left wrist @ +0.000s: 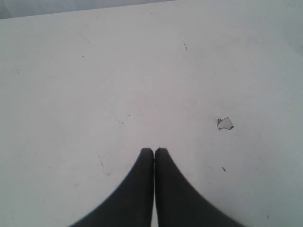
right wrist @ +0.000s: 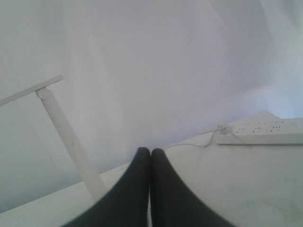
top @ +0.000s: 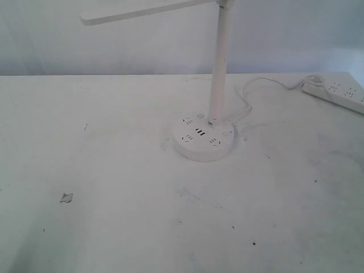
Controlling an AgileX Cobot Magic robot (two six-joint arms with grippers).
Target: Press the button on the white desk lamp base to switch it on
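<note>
The white desk lamp stands near the middle of the table, its slim pole (top: 220, 62) rising from the round white desk lamp base (top: 203, 139), which carries socket slots and three dark USB ports (top: 200, 132). Its flat head bar (top: 142, 10) reaches left at the top. Neither gripper shows in the exterior view. My left gripper (left wrist: 154, 150) is shut with nothing in it, over bare table. My right gripper (right wrist: 150, 150) is shut too and holds nothing; the lamp pole (right wrist: 71, 142) stands beyond it, and the base is hidden there.
A long white power strip (top: 336, 93) lies at the back right, its cord (top: 256, 85) curling to the lamp base. The strip (right wrist: 260, 133) also shows in the right wrist view. A small chip in the table surface (top: 66, 197) lies front left, seen too as a chip (left wrist: 225, 123).
</note>
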